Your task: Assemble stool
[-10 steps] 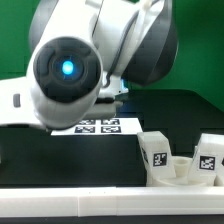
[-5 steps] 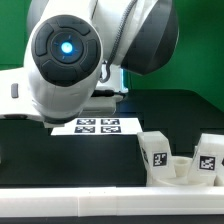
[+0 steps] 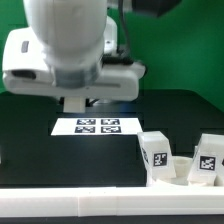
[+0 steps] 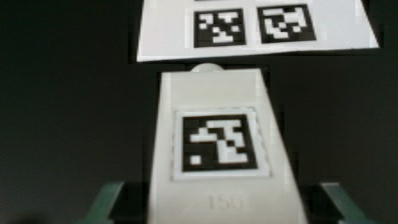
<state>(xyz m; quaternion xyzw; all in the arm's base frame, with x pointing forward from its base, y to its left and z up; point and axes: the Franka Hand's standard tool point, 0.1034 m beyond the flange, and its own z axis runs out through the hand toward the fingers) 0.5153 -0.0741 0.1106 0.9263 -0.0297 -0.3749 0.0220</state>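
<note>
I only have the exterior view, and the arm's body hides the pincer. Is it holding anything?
Observer: Yes, the pincer is shut on a white blocky plastic leg.
Operator: Which way does the leg point?
Observer: Its narrow end points toward the thin flat white marker board.
Operator: Any tag visible on it?
Observer: A black-and-white square marker on the leg faces the wrist camera.

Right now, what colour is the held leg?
The leg is white with a black-and-white marker; best in the wrist view.
</note>
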